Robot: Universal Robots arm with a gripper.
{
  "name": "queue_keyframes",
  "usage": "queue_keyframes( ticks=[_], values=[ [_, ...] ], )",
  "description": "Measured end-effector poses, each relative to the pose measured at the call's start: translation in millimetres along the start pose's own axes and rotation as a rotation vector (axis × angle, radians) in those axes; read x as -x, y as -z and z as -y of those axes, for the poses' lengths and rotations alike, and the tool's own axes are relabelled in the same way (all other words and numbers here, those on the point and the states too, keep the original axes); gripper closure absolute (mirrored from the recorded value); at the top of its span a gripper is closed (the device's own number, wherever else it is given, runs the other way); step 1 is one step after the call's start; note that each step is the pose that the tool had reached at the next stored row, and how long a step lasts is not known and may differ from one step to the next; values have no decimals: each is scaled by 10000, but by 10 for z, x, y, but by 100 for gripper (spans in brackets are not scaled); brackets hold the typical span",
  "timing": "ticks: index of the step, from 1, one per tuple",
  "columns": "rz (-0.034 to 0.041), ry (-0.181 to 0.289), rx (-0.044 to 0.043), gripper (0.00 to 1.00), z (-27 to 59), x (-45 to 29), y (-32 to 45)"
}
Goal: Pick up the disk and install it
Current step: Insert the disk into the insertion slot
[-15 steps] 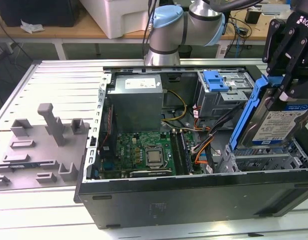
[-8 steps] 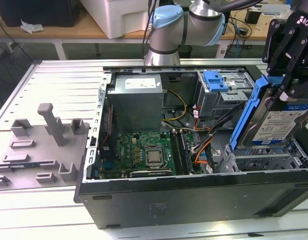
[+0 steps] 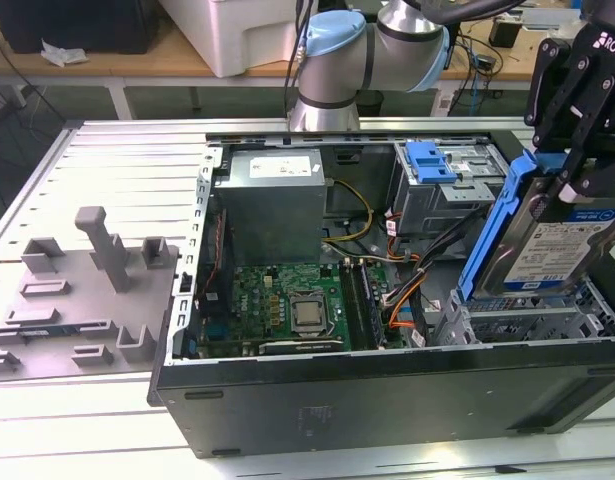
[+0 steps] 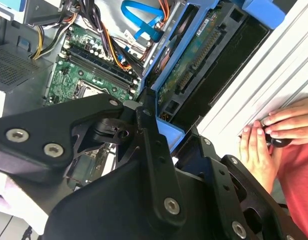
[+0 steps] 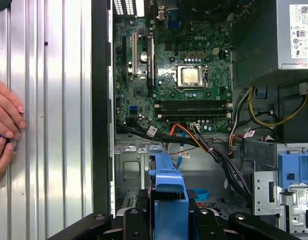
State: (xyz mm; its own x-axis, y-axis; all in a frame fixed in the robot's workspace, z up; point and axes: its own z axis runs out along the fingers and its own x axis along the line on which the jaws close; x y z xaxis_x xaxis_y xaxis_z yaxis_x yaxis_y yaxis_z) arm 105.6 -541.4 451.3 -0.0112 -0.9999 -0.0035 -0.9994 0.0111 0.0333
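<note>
The disk (image 3: 559, 248), a silver drive with a white-and-blue label in a blue carrier bracket (image 3: 490, 232), hangs tilted on edge over the drive bay (image 3: 532, 318) at the exterior view's right end of the open computer case (image 3: 387, 395). My black gripper (image 3: 569, 172) is shut on its upper edge. In the second wrist view the disk's green circuit-board underside (image 4: 193, 67) points down into the case beyond the gripper (image 4: 161, 131). In the first wrist view the blue bracket (image 5: 169, 187) sticks out from the gripper (image 5: 169, 220) above the bay floor.
Inside the case lie the motherboard (image 3: 297, 300), the grey power supply (image 3: 272, 195), cable bundles (image 3: 412, 285) and a drive cage with another blue carrier (image 3: 432, 160). A grey fixture block (image 3: 87, 280) sits on the ribbed table at the left. A person's hands (image 4: 271, 137) rest beside the case.
</note>
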Motion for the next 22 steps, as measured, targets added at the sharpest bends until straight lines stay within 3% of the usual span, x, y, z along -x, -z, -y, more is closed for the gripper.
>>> queue_keyframes(
  ticks=[22],
  values=[
    [-38, 2, -1, 63, 7, 0, -39]
  ],
)
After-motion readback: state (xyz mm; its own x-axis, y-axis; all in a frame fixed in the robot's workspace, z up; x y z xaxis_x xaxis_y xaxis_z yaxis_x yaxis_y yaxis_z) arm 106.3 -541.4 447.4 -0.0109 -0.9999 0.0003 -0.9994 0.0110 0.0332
